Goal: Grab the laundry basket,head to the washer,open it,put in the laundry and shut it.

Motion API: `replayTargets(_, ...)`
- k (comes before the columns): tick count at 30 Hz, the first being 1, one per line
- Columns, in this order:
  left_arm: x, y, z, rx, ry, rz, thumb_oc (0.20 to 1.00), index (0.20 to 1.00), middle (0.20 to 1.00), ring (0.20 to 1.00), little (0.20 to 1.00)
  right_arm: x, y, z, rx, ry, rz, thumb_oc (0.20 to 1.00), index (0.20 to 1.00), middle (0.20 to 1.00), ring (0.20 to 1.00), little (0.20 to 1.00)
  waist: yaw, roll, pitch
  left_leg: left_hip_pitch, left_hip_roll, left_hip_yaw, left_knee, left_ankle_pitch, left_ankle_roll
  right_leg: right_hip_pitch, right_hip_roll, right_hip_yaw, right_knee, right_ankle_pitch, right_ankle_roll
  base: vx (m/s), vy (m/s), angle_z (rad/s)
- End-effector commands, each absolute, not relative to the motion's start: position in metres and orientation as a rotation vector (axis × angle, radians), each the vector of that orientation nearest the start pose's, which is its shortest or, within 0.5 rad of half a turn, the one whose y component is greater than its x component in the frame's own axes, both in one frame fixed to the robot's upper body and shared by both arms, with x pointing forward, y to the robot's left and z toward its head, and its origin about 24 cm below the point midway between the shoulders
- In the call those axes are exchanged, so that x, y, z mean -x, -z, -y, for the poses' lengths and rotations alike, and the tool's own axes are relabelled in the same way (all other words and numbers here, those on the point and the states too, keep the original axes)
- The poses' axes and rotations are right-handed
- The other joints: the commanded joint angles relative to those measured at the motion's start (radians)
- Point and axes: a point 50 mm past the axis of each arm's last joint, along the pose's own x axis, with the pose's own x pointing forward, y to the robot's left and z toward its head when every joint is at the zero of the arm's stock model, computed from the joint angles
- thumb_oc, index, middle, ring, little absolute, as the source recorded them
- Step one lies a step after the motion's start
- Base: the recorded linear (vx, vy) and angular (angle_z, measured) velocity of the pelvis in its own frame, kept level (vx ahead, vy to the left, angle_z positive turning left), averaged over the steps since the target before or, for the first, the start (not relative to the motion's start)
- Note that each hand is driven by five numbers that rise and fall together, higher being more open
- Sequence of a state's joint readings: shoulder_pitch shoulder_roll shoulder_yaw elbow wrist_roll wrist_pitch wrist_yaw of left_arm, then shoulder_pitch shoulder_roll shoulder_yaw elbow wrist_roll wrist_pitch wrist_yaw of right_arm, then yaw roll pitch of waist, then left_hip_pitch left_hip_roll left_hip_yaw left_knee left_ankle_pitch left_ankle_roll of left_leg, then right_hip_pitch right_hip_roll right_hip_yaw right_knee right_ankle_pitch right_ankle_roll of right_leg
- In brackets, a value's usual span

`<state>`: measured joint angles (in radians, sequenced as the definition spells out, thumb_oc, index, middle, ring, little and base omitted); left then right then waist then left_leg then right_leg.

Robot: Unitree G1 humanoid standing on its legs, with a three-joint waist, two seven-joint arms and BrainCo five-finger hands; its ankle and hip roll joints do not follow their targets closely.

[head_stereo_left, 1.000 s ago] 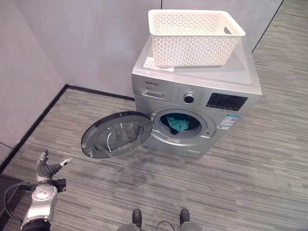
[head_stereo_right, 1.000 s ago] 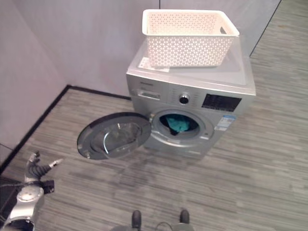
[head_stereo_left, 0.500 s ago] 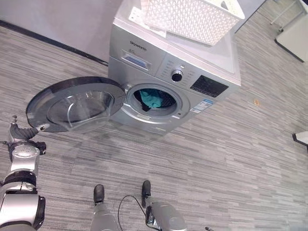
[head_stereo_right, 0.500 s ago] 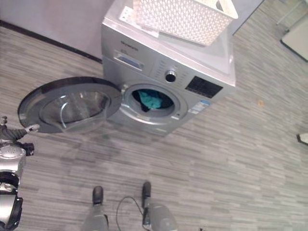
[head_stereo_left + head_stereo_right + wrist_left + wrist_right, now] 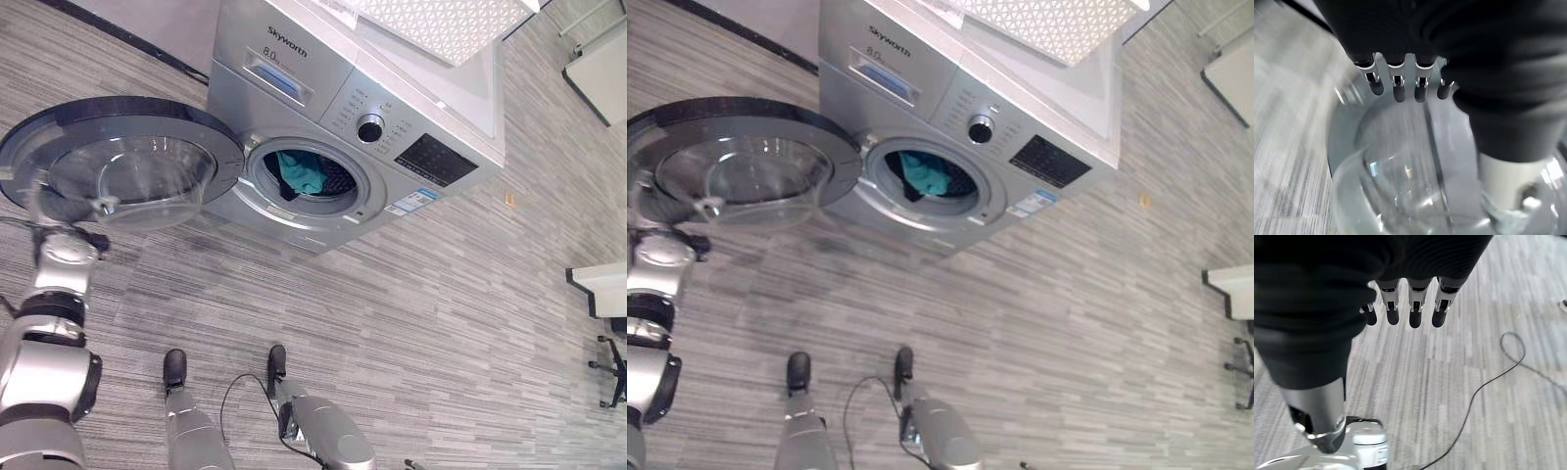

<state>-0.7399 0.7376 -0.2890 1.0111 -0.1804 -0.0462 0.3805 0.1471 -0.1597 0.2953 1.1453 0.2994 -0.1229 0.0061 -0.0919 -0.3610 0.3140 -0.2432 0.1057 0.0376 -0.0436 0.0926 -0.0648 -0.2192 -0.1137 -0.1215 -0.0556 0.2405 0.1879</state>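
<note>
The silver washer (image 5: 392,108) stands with its round door (image 5: 127,166) swung wide to the left. Teal laundry (image 5: 299,171) lies in the drum opening. The white lattice basket (image 5: 451,20) sits on top of the washer, cut off by the view's upper edge. My left hand (image 5: 61,220) is at the door's near rim, and its fingers (image 5: 1396,83) are straight and open over the door's glass bowl (image 5: 1400,166), holding nothing. My right hand (image 5: 1410,308) hangs open above the grey plank floor, away from the washer.
A white table edge (image 5: 598,289) and a chair base (image 5: 612,367) stand at the right. Another white table (image 5: 598,69) is at the upper right. A dark skirting strip (image 5: 147,44) runs along the wall left of the washer.
The camera has swung closer to the washer. My left hand has come down to the open door's rim. The door stays open.
</note>
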Motion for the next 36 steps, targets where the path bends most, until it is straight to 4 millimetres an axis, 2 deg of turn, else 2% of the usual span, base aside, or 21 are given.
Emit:
replayTargets(1, -0.365, -0.113, -0.27, -0.751, -0.231, -0.005, 1.0, 1.0, 1.0, 1.0, 1.0, -0.073, 0.165, 0.197, 0.083, 0.016, -1.127, 1.0, 1.0, 1.0, 1.0, 1.0, -0.009, 0.067, -0.017, -0.004, -0.028, -0.032, -0.032, -0.052, 0.025, -0.003, -0.08, -0.008, 0.034, -0.052, 0.052, -0.02, 0.026, 0.16)
replayTargets(3, -0.364, -0.101, -0.248, -0.675, -0.172, -0.006, 1.0, 1.0, 1.0, 1.0, 1.0, -0.085, 0.163, 0.201, 0.077, 0.042, -1.099, 1.0, 1.0, 1.0, 1.0, 1.0, 0.001, 0.085, -0.004, -0.004, -0.033, -0.039, -0.03, -0.051, 0.027, 0.003, -0.086, -0.022, 0.036, -0.064, 0.049, -0.03, 0.02, 0.11)
replayTargets(5, -0.364, -0.102, -0.227, -0.753, -0.078, 0.044, 1.0, 1.0, 1.0, 1.0, 1.0, -0.092, 0.161, 0.205, 0.087, 0.06, -1.082, 1.0, 1.0, 1.0, 1.0, 1.0, 0.007, 0.098, 0.003, -0.005, -0.037, -0.044, -0.03, -0.05, 0.028, 0.004, -0.089, -0.03, 0.037, -0.069, 0.048, -0.03, 0.006, 0.05)
replayTargets(6, -0.365, -0.116, -0.22, -0.795, -0.058, 0.112, 1.0, 1.0, 1.0, 1.0, 1.0, -0.099, 0.157, 0.215, 0.089, 0.098, -1.06, 1.0, 1.0, 1.0, 1.0, 1.0, 0.017, 0.112, 0.009, -0.007, -0.042, -0.051, -0.027, -0.05, 0.029, 0.008, -0.093, -0.037, 0.036, -0.076, 0.046, -0.03, 0.009, 0.07)
replayTargets(8, -0.365, -0.127, -0.217, -0.81, -0.052, 0.163, 1.0, 1.0, 1.0, 1.0, 1.0, -0.1, 0.156, 0.218, 0.079, 0.12, -1.054, 1.0, 1.0, 1.0, 1.0, 1.0, 0.022, 0.119, 0.01, -0.008, -0.043, -0.056, -0.025, -0.051, 0.03, 0.012, -0.094, -0.043, 0.036, -0.08, 0.046, -0.01, -0.011, 0.09)
replayTargets(9, -0.363, -0.151, -0.214, -0.862, -0.051, 0.273, 1.0, 1.0, 1.0, 1.0, 1.0, -0.1, 0.156, 0.223, 0.068, 0.142, -1.05, 1.0, 1.0, 1.0, 1.0, 1.0, 0.033, 0.128, 0.011, -0.012, -0.046, -0.065, -0.022, -0.051, 0.029, 0.016, -0.099, -0.056, 0.036, -0.085, 0.046, -0.01, -0.02, 0.22)
replayTargets(10, -0.362, -0.151, -0.215, -0.862, -0.051, 0.272, 1.0, 1.0, 1.0, 1.0, 1.0, -0.1, 0.156, 0.223, 0.068, 0.141, -1.05, 1.0, 1.0, 1.0, 1.0, 1.0, 0.032, 0.128, 0.011, -0.012, -0.046, -0.066, -0.022, -0.051, 0.029, 0.016, -0.099, -0.057, 0.036, -0.085, 0.046, 0.0, -0.046, 0.36)
replayTargets(11, -0.357, -0.2, -0.225, -0.921, -0.117, 0.441, 1.0, 1.0, 1.0, 1.0, 1.0, -0.095, 0.157, 0.226, 0.067, 0.147, -1.07, 1.0, 1.0, 1.0, 1.0, 1.0, 0.052, 0.139, 0.008, -0.025, -0.054, -0.085, -0.018, -0.049, 0.029, 0.022, -0.105, -0.075, 0.031, -0.079, 0.049, 0.01, -0.047, 0.34)
replayTargets(14, -0.348, -0.269, -0.246, -0.967, -0.283, 0.634, 1.0, 1.0, 1.0, 1.0, 1.0, -0.086, 0.159, 0.226, 0.056, 0.14, -1.103, 1.0, 1.0, 1.0, 1.0, 1.0, 0.066, 0.14, -0.005, -0.046, -0.063, -0.108, -0.017, -0.046, 0.029, 0.029, -0.112, -0.097, 0.018, -0.06, 0.058, 0.04, -0.048, 0.36)
replayTargets(15, -0.343, -0.301, -0.259, -1.001, -0.385, 0.696, 1.0, 1.0, 1.0, 1.0, 1.0, -0.083, 0.16, 0.228, 0.05, 0.143, -1.114, 1.0, 1.0, 1.0, 1.0, 1.0, 0.066, 0.137, -0.009, -0.047, -0.063, -0.115, -0.02, -0.048, 0.027, 0.035, -0.111, -0.102, 0.015, -0.047, 0.064, 0.05, -0.004, 0.53)
replayTargets(18, -0.339, -0.332, -0.286, -0.979, -0.533, 0.7, 1.0, 1.0, 1.0, 1.0, 1.0, -0.079, 0.161, 0.228, 0.048, 0.134, -1.132, 1.0, 1.0, 1.0, 1.0, 1.0, 0.057, 0.124, -0.022, -0.06, -0.068, -0.122, -0.025, -0.042, 0.026, 0.033, -0.116, -0.104, 0.007, -0.016, 0.072, 0.04, 0.01, 0.25)
replayTargets(19, -0.339, -0.346, -0.307, -0.995, -0.641, 0.647, 1.0, 1.0, 1.0, 1.0, 1.0, -0.079, 0.161, 0.227, 0.05, 0.127, -1.135, 1.0, 1.0, 1.0, 1.0, 1.0, 0.048, 0.117, -0.026, -0.069, -0.065, -0.125, -0.025, -0.038, 0.024, 0.031, -0.115, -0.106, 0.006, 0.0, 0.074, 0.05, 0.028, 0.11)
replayTargets(21, -0.337, -0.361, -0.325, -0.993, -0.717, 0.597, 1.0, 1.0, 1.0, 1.0, 1.0, -0.075, 0.162, 0.224, 0.044, 0.112, -1.145, 1.0, 1.0, 1.0, 1.0, 1.0, 0.035, 0.107, -0.028, -0.081, -0.063, -0.128, -0.026, -0.033, 0.02, 0.027, -0.113, -0.104, 0.004, 0.024, 0.074, 0.05, 0.052, 0.02)
replayTargets(24, -0.339, -0.356, -0.355, -1.018, -0.855, 0.437, 1.0, 1.0, 1.0, 1.0, 1.0, -0.082, 0.161, 0.218, 0.018, 0.114, -1.111, 1.0, 1.0, 1.0, 1.0, 1.0, -0.007, 0.065, -0.027, -0.112, -0.049, -0.132, -0.034, -0.018, 0.011, 0.001, -0.1, -0.076, -0.006, 0.074, 0.074, 0.04, 0.053, 0.03)
replayTargets(26, -0.344, -0.35, -0.357, -0.966, -0.856, 0.386, 1.0, 1.0, 1.0, 1.0, 1.0, -0.085, 0.16, 0.218, -0.006, 0.138, -1.098, 1.0, 1.0, 1.0, 1.0, 1.0, -0.028, 0.059, -0.025, -0.142, -0.046, -0.143, -0.036, -0.01, 0.01, -0.02, -0.096, -0.039, -0.011, 0.085, 0.074, -0.01, 0.056, 0.02)
replayTargets(27, -0.345, -0.347, -0.361, -0.948, -0.876, 0.349, 1.0, 1.0, 1.0, 1.0, 1.0, -0.077, 0.162, 0.216, -0.014, 0.139, -1.117, 1.0, 1.0, 1.0, 1.0, 1.0, -0.052, 0.054, -0.025, -0.169, -0.037, -0.151, -0.035, -0.009, 0.008, -0.044, -0.086, 0.012, -0.015, 0.101, 0.074, -0.03, 0.065, 0.16)
replayTargets(29, -0.347, -0.348, -0.359, -0.957, -0.875, 0.344, 1.0, 1.0, 1.0, 1.0, 1.0, -0.076, 0.163, 0.215, -0.014, 0.134, -1.118, 1.0, 1.0, 1.0, 1.0, 1.0, -0.064, 0.052, -0.028, -0.182, -0.036, -0.154, -0.037, -0.004, 0.008, -0.058, -0.085, 0.029, -0.018, 0.105, 0.074, -0.02, 0.042, 0.15)
replayTargets(31, -0.351, -0.334, -0.36, -0.972, -0.861, 0.3, 1.0, 1.0, 1.0, 1.0, 1.0, -0.067, 0.163, 0.214, -0.001, 0.112, -1.13, 1.0, 1.0, 1.0, 1.0, 1.0, -0.08, 0.047, -0.029, -0.197, -0.031, -0.153, -0.041, -0.002, 0.006, -0.082, -0.078, 0.058, -0.022, 0.116, 0.074, 0.0, 0.056, -0.01)
replayTargets(32, -0.354, -0.313, -0.364, -0.94, -0.835, 0.243, 1.0, 1.0, 1.0, 1.0, 1.0, -0.061, 0.165, 0.209, -0.006, 0.093, -1.139, 1.0, 1.0, 1.0, 1.0, 1.0, -0.083, 0.042, -0.024, -0.2, -0.032, -0.153, -0.044, -0.003, 0.005, -0.093, -0.074, 0.065, -0.02, 0.127, 0.074, 0.02, 0.048, -0.1)
replayTargets(35, -0.364, -0.272, -0.357, -0.921, -0.751, 0.156, 1.0, 1.0, 1.0, 1.0, 1.0, -0.061, 0.165, 0.205, -0.007, 0.077, -1.133, 1.0, 1.0, 1.0, 1.0, 1.0, -0.081, 0.035, -0.014, -0.189, -0.03, -0.148, -0.044, -0.008, 0.005, -0.091, -0.071, 0.049, -0.016, 0.12, 0.074, 0.02, 0.01, -0.1)
replayTargets(36, -0.364, -0.272, -0.358, -0.921, -0.751, 0.155, 1.0, 1.0, 1.0, 1.0, 1.0, -0.06, 0.165, 0.205, -0.005, 0.078, -1.134, 1.0, 1.0, 1.0, 1.0, 1.0, -0.081, 0.037, -0.014, -0.188, -0.03, -0.148, -0.044, -0.009, 0.005, -0.09, -0.071, 0.049, -0.016, 0.119, 0.074, 0.01, -0.001, -0.1)
